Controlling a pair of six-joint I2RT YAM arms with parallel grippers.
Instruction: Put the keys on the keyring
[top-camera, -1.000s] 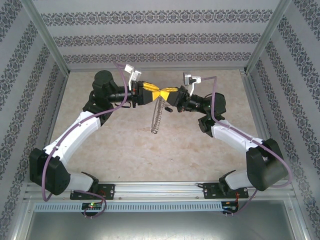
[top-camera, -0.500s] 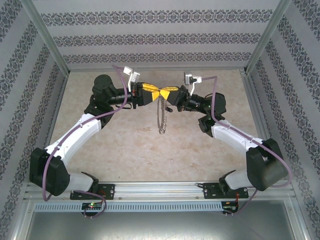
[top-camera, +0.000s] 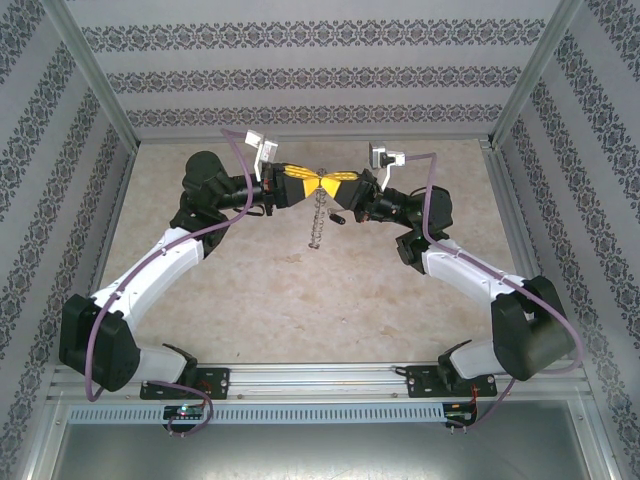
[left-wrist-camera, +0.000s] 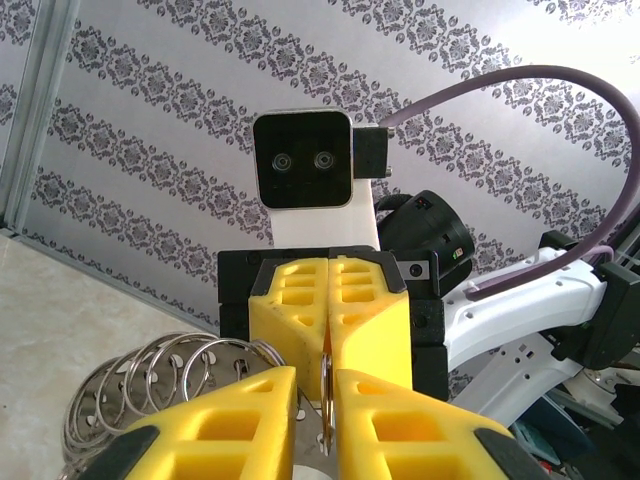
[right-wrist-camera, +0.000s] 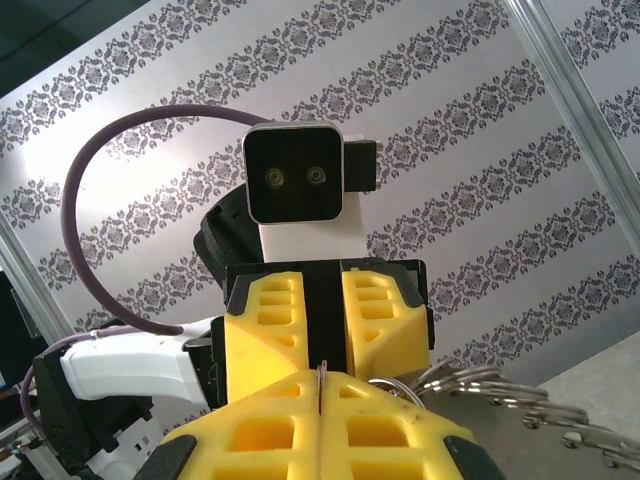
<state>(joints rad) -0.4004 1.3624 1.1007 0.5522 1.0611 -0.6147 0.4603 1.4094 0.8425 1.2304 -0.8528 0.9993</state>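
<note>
The left arm (top-camera: 150, 265) is raised from its base at the near edge of the desk (top-camera: 300, 310) and bent inward. The yellow left fingers (top-camera: 298, 181) are pointed rightward and are met tip to tip by the right fingers (top-camera: 343, 186) above the far middle of the desk.

In the left wrist view the left fingers are drawn close, with a narrow slit left between them. A thin wire of the keyring (top-camera: 317, 222) is stood upright in that slit; whether the wire is pinched there cannot be told.

From above, the keyring is seen edge-on as a narrow silvery strip hung below the point where the two pairs of fingers meet. In the left wrist view the small rings (left-wrist-camera: 150, 375) strung along its rim are bunched at the lower left, just beside the left fingers.

The right fingers are clenched, their faces pressed into a single seam, and the keyring's wire is gripped in that seam. Above them a camera (left-wrist-camera: 300, 160) is mounted, its black square face set with two round lenses, and a purple cable (left-wrist-camera: 540, 85) is looped away from it. The right arm (top-camera: 470, 270) is folded back to its base at the near right. A patterned wall (top-camera: 320, 75) is set behind the desk.
</note>
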